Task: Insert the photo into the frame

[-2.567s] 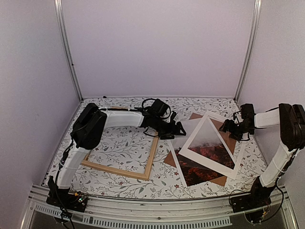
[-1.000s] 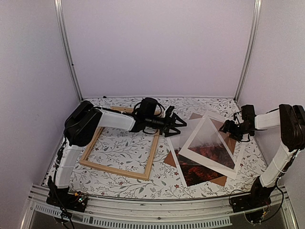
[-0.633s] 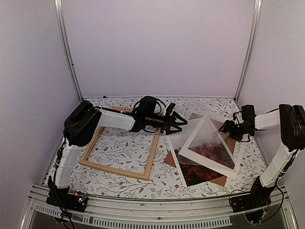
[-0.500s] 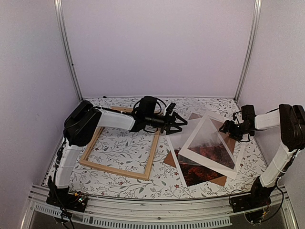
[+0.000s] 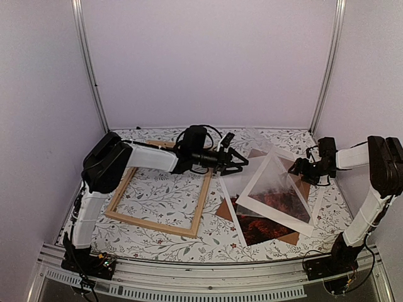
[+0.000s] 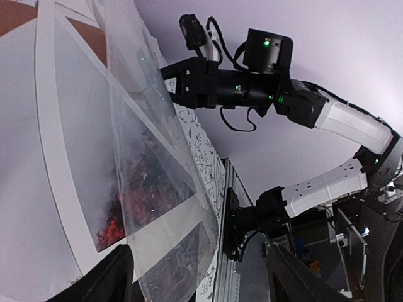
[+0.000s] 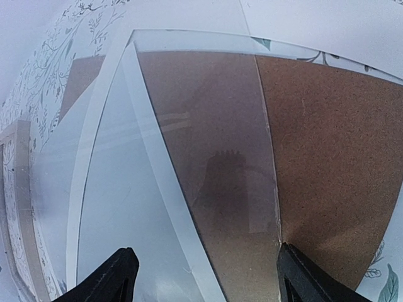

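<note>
The photo (image 5: 272,200), red foliage and misty grey, lies flat at the right under a white mat (image 5: 250,202) on a brown backing board (image 5: 295,238). The light wooden frame (image 5: 200,207) lies at the left, nothing inside it. A clear sheet (image 5: 259,146) leans up over the mat. My left gripper (image 5: 240,162) is open at the sheet's left edge; its wrist view (image 6: 201,277) shows the sheet (image 6: 170,233) between wide-apart jaws, over the photo (image 6: 145,182). My right gripper (image 5: 297,168) is open at the sheet's right edge; its wrist view (image 7: 204,277) shows sheet and board (image 7: 327,145).
The table has a floral cloth (image 5: 157,189). White walls and metal posts (image 5: 88,69) enclose it on three sides. A rail (image 5: 189,277) runs along the near edge. The left arm reaches across above the frame's far side.
My left gripper has lifted from low by the mat's corner and shifted slightly right. The clear sheet's left side now stands higher over the mat. The right arm has hardly moved.
</note>
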You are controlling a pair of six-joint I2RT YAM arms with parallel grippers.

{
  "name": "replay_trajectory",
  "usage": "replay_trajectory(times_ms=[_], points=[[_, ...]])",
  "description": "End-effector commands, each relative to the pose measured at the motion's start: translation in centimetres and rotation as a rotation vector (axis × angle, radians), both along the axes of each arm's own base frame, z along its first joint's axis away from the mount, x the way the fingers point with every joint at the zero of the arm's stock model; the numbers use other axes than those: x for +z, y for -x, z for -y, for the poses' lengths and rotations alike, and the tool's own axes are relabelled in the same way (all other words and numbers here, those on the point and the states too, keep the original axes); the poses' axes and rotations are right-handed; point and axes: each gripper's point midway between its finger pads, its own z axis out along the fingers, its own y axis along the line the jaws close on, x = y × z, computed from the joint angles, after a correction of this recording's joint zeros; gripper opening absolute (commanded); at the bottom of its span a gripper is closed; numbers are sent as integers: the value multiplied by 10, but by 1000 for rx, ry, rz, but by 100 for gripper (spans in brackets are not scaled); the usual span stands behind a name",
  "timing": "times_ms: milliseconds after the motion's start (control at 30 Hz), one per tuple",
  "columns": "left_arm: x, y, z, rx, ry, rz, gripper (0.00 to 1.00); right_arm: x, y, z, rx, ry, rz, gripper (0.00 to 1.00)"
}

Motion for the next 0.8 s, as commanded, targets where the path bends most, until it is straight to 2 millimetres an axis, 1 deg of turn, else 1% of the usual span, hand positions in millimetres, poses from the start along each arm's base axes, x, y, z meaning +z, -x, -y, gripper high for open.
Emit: replay_trajectory(times_ms=[0, 100, 333, 533, 700, 767], points=[[48, 16, 4, -45, 112, 111, 73, -24, 24, -15, 48, -49, -126, 80], [53, 18, 4, -55, 129, 124, 72, -24, 24, -15, 52, -47, -126, 80], [53, 19, 7, -66, 141, 136, 72, -20, 24, -16, 60, -47, -119, 80], [56, 25, 12, -83, 167, 153, 72, -18, 25, -20, 71, -64, -116, 80], [61, 27, 11, -79, 199, 156, 74, -18, 27, -22, 78, -72, -115, 80], [59, 27, 12, -74, 191, 151, 74, -18, 27, -23, 80, -76, -116, 80]])
